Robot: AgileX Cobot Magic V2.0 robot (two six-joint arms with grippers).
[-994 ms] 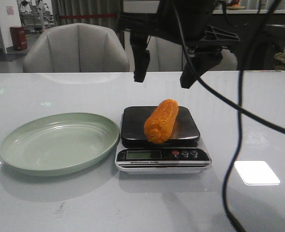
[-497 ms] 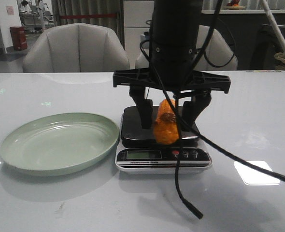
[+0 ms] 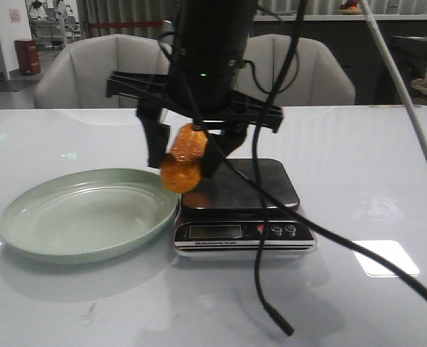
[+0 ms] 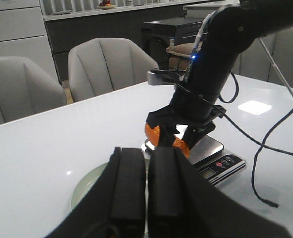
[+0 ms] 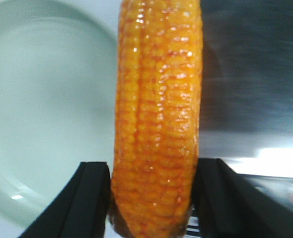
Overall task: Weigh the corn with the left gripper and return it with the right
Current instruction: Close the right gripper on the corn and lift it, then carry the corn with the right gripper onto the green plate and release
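The orange-yellow corn (image 3: 181,170) hangs in the air over the left edge of the scale (image 3: 257,189), beside the green plate (image 3: 90,213). My right gripper (image 3: 184,160) is shut on it, one finger on each side. In the right wrist view the corn (image 5: 159,109) stands lengthwise between the black fingers (image 5: 92,198), with the plate (image 5: 37,114) on one side and the steel platform (image 5: 251,74) on the other. My left gripper (image 4: 145,153) is shut on nothing, well back from the scale (image 4: 213,148), looking at the corn (image 4: 183,148). It is not in the front view.
The right arm's black cable (image 3: 260,275) trails down in front of the scale onto the table. A white cable (image 3: 409,108) crosses the upper right. Grey chairs (image 3: 112,72) stand behind the table's far edge.
The right gripper came down over the corn on the scale, shut on it, then lifted it and carried it left toward the plate. The scale platform is now bare.
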